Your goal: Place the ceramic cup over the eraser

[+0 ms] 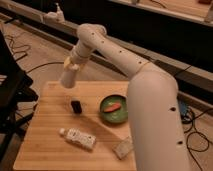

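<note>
Gripper [70,67] looks clamped on the ceramic cup [67,80], tilted, up in the air. The eraser [76,106] sits on the wooden table [47,145], below and slightly right of the cup, so it needs a short drop that way imo.

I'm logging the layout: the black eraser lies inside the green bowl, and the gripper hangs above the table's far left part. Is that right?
Not quite. The camera view shows the eraser lying on the bare table, left of the green bowl, not inside it. The gripper does hang above the table's far left part.
</note>
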Robot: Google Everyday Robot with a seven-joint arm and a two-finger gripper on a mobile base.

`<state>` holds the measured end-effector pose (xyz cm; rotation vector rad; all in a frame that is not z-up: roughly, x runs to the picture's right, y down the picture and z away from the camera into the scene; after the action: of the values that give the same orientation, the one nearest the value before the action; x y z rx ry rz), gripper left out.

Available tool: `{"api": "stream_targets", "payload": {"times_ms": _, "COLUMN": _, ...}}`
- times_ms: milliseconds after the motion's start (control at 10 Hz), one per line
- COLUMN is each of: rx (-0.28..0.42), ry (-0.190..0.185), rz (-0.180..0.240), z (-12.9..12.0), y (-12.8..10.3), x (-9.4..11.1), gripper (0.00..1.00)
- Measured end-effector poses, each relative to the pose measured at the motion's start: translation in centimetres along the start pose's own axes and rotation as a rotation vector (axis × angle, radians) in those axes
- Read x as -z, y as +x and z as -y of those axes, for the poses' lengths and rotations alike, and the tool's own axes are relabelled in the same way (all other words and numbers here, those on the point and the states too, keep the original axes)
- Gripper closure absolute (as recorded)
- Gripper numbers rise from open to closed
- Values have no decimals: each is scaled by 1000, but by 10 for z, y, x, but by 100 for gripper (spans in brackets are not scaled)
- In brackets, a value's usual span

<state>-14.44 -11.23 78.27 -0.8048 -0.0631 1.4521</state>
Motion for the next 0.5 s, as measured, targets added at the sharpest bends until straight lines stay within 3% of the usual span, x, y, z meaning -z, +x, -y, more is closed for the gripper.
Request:
{"api": "stream_targets", "payload": {"times_ms": 300, "rx": -40, "ry": 55, "rz": -23, "z": 26, "y": 34, "x": 34, "gripper": 100}}
{"api": "stream_targets", "payload": {"times_ms": 500, "rx": -68, "ry": 84, "rz": -43, "z": 41, "y": 53, "x": 46, "gripper": 100}}
